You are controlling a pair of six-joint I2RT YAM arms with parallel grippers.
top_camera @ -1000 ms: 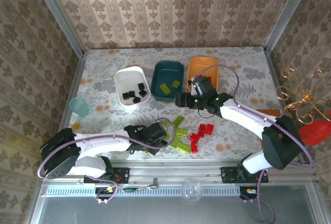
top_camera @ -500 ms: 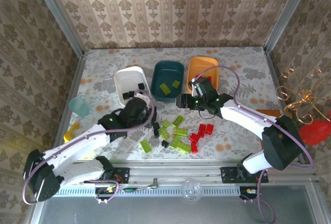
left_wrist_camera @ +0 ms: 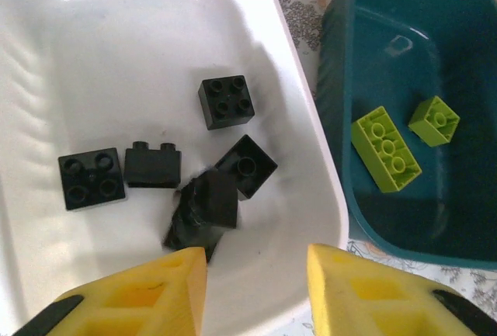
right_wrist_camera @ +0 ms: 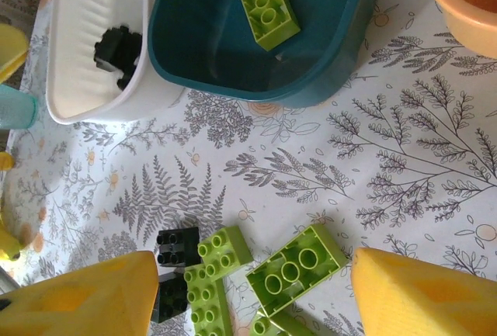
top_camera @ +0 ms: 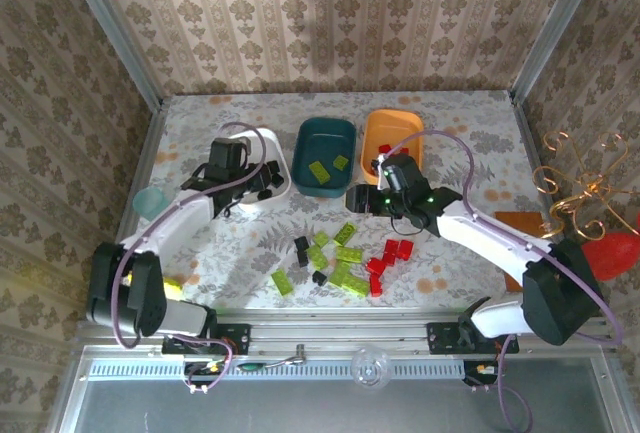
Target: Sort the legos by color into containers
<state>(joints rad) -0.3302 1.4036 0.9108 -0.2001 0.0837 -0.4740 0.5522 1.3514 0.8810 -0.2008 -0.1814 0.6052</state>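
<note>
Legos (left_wrist_camera: 226, 102), black, in white container (left_wrist_camera: 116, 49)

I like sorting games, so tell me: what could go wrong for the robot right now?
The blurry black brick under the open left gripper looks mid-tumble; it might bounce toward the rim of the white tray. On the table, a loose black brick touches a green brick beneath the open right gripper, so a grab there could catch or shove the wrong colour.

Teal cup (top_camera: 148, 200) at L edge of table (top_camera: 470, 123); gold wire ornament (top_camera: 578, 185) far R.
</note>
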